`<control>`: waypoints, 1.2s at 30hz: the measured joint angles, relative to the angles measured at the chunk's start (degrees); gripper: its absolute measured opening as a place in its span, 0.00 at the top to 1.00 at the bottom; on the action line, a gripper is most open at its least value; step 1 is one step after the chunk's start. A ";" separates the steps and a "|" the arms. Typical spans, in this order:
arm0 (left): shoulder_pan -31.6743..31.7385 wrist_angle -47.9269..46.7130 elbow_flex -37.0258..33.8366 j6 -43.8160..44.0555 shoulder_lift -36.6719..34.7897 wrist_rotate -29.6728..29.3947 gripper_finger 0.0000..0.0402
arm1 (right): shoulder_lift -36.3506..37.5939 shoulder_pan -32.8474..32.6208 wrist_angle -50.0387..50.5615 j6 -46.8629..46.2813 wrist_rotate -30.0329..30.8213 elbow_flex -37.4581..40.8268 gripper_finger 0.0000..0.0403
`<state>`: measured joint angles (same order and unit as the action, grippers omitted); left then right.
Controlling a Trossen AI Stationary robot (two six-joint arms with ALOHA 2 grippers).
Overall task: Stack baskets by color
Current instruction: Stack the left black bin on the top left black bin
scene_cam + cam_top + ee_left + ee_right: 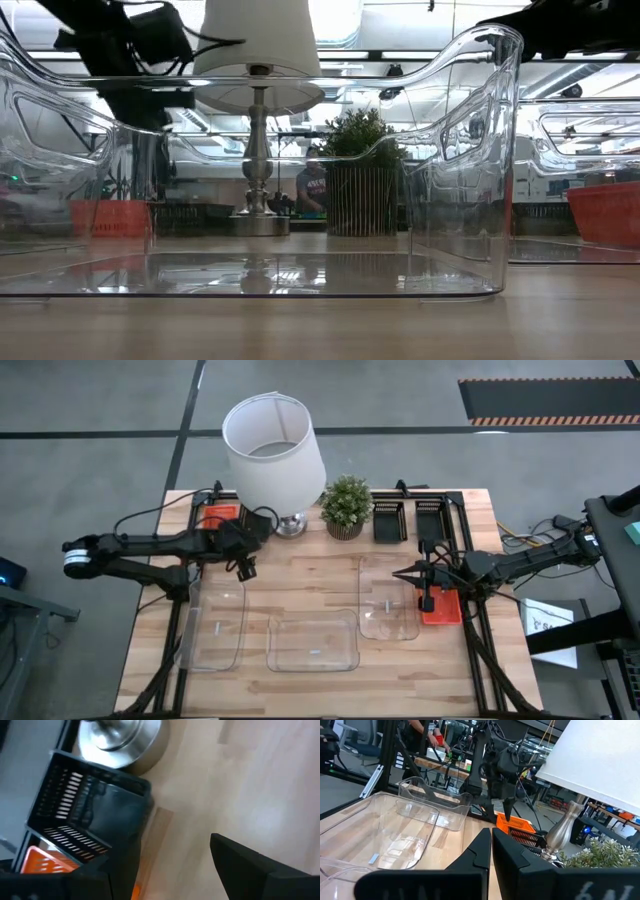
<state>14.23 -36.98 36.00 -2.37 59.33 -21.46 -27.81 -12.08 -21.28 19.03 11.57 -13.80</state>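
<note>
Your left gripper [245,568]: jaws apart, empty, near black basket [85,815] | your right gripper [427,598]: jaws together, beside red-orange basket [441,606]

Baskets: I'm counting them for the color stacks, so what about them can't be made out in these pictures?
- The red basket at the back left, high view: the left arm and its gripper cover most of it; whether it is one or several is unclear.
- The red basket on the right, high view: partly under the shut right gripper.
- The black baskets, high view: too small to count the layers.
</note>
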 joint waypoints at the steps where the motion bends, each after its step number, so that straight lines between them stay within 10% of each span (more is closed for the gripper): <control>1: 0.19 0.63 -0.82 -0.27 0.00 -0.28 0.44 | 0.00 0.00 -0.02 -0.02 0.00 -0.02 0.98; 36: 7.46 23.38 -9.30 -13.57 12.18 -8.40 0.44 | 0.00 0.00 -0.55 -2.94 0.02 0.00 0.98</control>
<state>21.69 -13.59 26.70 -15.94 71.51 -29.86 -27.81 -12.08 -21.83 16.09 11.60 -13.80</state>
